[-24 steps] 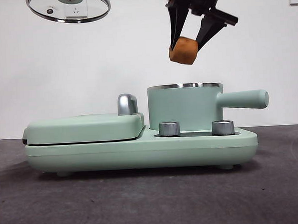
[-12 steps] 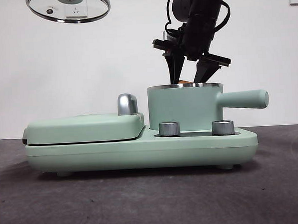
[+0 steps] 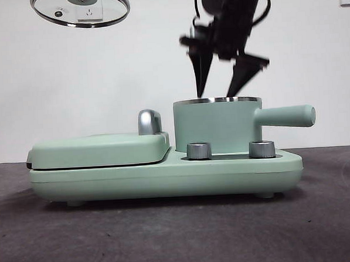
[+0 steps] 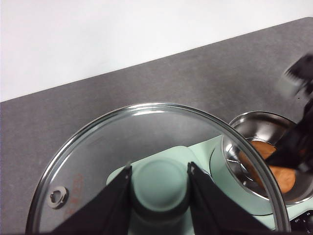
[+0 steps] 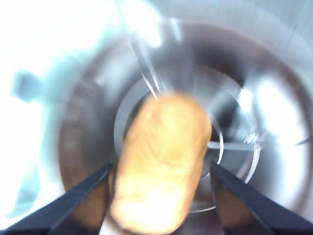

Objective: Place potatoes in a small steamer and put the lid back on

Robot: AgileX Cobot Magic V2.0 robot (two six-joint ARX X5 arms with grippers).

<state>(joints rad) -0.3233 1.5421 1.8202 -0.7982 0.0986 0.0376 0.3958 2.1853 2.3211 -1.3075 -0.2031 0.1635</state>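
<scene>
Right wrist view: right gripper (image 5: pixel 159 171) has its jaws spread wide, one on each side of the potato (image 5: pixel 161 161) with a visible gap to each, so nothing is pinched. The potato lies below the jaws, inside the steel bowl of the small steamer (image 5: pixel 274 117). Picture is motion-blurred, so whether the potato sits flat on the bottom is hard to tell.

In the front view the same gripper (image 3: pixel 222 81) hangs right over the steamer's (image 3: pixel 217 126) steel rim, tips just above it and clear of the pot; the potato is hidden by the wall.

Left gripper (image 4: pixel 159 196) is well up and off to the side of the right one, jaws clamped on the mint-green knob of the lid (image 4: pixel 122 142); the glass disc hangs under it. Potato also shows in the pot from there (image 4: pixel 279 174).

Step, as I judge it: potato placement done, lid remains. Next calls for the right arm to get clear of the pot mouth, then the left to carry the lid over, centre it on the rim, lower it level and let go.
</scene>
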